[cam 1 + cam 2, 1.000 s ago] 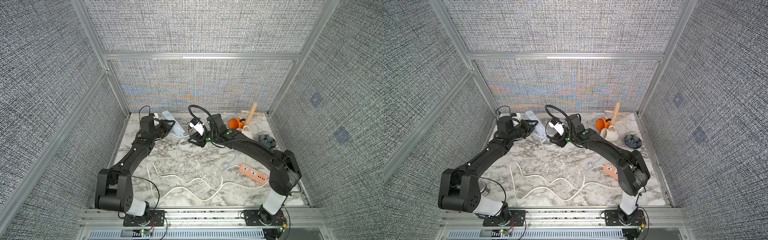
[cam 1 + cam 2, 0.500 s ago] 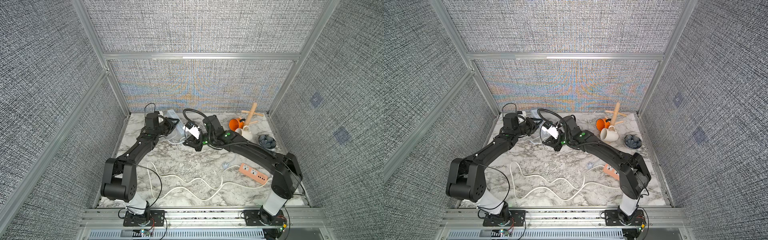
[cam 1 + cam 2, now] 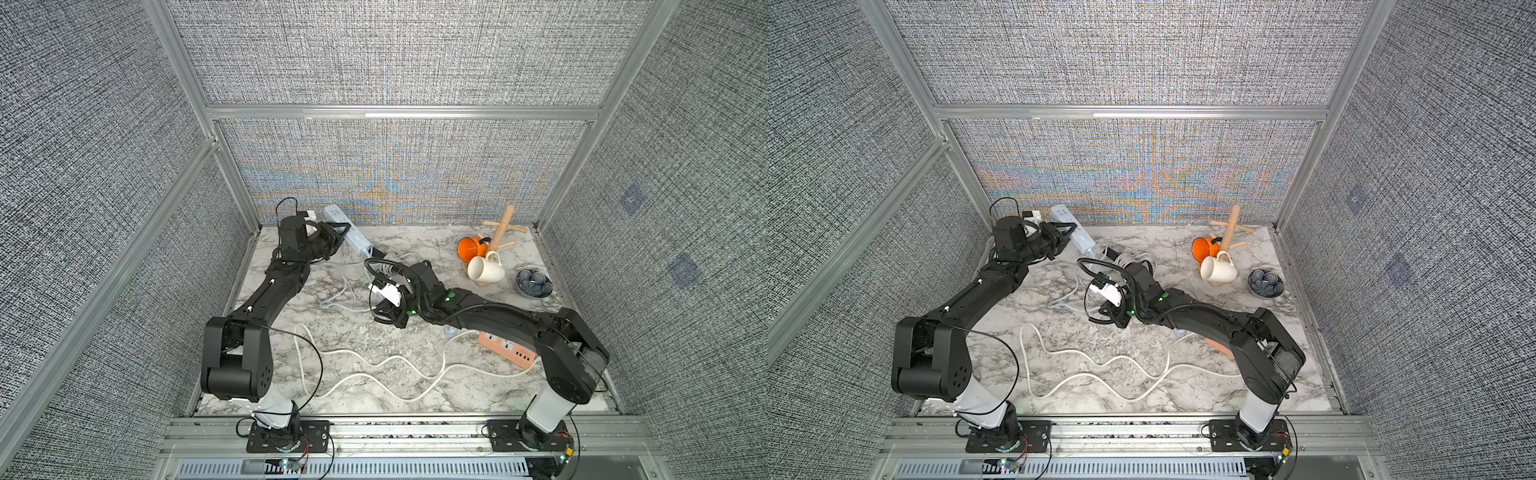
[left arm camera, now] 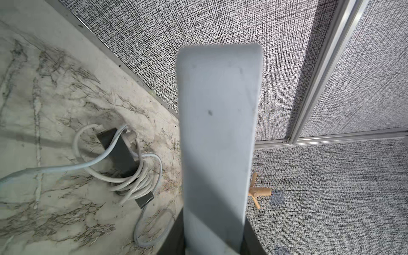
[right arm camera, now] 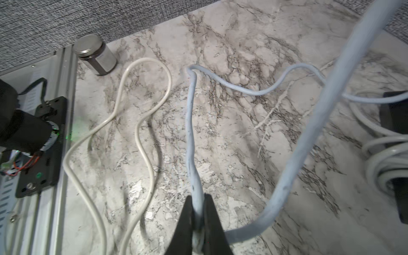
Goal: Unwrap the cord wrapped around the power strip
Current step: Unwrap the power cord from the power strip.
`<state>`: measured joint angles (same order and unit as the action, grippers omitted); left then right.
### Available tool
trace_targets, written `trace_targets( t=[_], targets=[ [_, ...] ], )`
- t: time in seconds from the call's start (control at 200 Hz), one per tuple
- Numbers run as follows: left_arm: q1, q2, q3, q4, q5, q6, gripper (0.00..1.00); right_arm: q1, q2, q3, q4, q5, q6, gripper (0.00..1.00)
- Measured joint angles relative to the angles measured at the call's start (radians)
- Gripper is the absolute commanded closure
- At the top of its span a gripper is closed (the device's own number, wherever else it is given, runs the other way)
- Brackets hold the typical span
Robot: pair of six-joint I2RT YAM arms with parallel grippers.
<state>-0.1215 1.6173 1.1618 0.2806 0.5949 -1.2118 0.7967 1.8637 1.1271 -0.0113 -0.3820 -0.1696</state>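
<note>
Grips a long pale blue-grey plastic power strip (image 3: 353, 240) across its width in the left gripper (image 3: 337, 231), jaws clamped on its sides, and holds it tilted up toward the rear wall (image 3: 395, 174) at the back left of the grey-veined marble tabletop (image 3: 478, 395). Pinches the strip's pale blue cord (image 5: 190, 132) in the right gripper (image 5: 198, 205), black jaws squeezed together on it, low over the middle of the table, near the strip's lower end but apart from it. Trails the cord in slack bends over the marble between that end and the grip. Shows the strip's smooth plain back filling the left wrist view. Shows, beside it on the marble, a dark rectangular power strip (image 4: 119, 152) lying flat, bound in coils of white cable (image 4: 141, 183).
</note>
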Motion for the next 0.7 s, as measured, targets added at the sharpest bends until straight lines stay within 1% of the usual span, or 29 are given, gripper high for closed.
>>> trace_targets(
  t=[0.165,0.245,0.315,0.35,0.43,0.47,0.545,0.616,0.701],
  targets=[
    [0.018,-0.003,-0.006,-0.017,0.037,0.001,1.00,-0.024,-0.021,-0.077,0.058,0.071,0.021,1.00],
    [0.023,-0.003,-0.005,-0.018,0.052,0.007,1.00,-0.042,-0.038,-0.103,0.072,0.092,0.037,0.88],
    [0.024,-0.003,0.001,-0.021,0.071,0.011,1.00,-0.056,-0.060,-0.122,0.071,0.091,0.053,0.69],
    [0.024,-0.003,0.006,-0.020,0.077,0.010,1.00,-0.061,-0.074,-0.130,0.047,0.088,0.067,0.62],
    [0.026,-0.008,0.014,0.005,0.079,0.014,1.00,-0.080,-0.105,-0.148,-0.026,0.039,0.073,0.50],
    [0.024,-0.013,0.016,0.001,0.082,0.029,1.00,-0.091,-0.124,-0.148,-0.049,0.009,0.082,0.46],
    [0.009,-0.021,0.028,-0.030,0.089,0.073,1.00,-0.114,-0.165,-0.139,-0.069,-0.049,0.085,0.44],
    [-0.014,-0.030,0.052,-0.090,0.096,0.138,1.00,-0.141,-0.196,-0.117,-0.093,-0.089,0.097,0.42],
    [-0.048,-0.037,0.092,-0.175,0.097,0.240,1.00,-0.174,-0.236,-0.093,-0.127,-0.108,0.121,0.39]
  ],
)
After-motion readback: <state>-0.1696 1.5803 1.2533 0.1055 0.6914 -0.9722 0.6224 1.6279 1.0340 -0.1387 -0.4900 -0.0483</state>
